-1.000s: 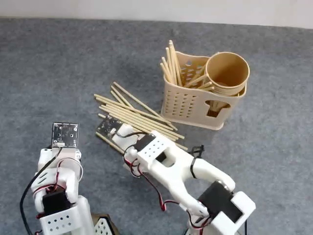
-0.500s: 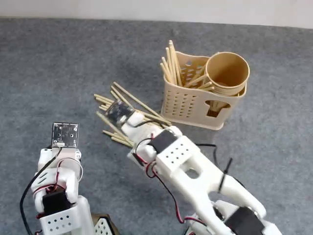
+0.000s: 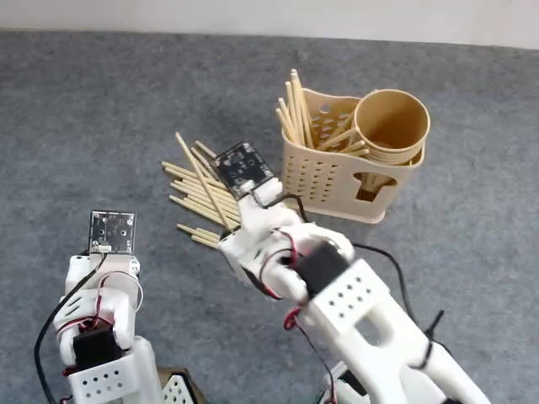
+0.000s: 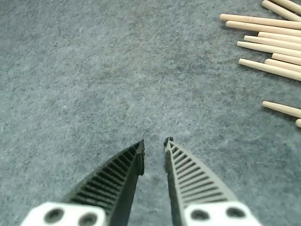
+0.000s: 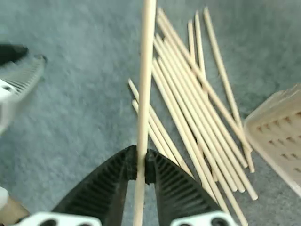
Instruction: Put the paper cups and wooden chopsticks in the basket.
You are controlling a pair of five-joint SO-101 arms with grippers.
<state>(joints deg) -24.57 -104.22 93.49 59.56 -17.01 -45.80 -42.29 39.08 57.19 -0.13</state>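
On the grey mat, far left: left gripper hangs just above bare mat, jaws a little apart, nothing between them.
loose chopsticks: fanned pile lying flat on the mat, between the arms and the basket; the nearest ends lie near the left gripper.
right gripper: clamped on one chopstick, pinched toward one end; the long free part crosses above the pile at an angle.
basket: upright on the mat, just right of the pile, well apart from the left arm.
chopsticks in basket: bundle standing tilted in the left compartment.
paper cups: nested stack, upright in the right compartment.
handling (judgement): sticks are light, stiff, thin and smooth. Held near an end, one will likely pivot or slide in the jaws. A hold nearer the middle should steady it.
progress (judgement): cups are in; the loose pile is left to move.
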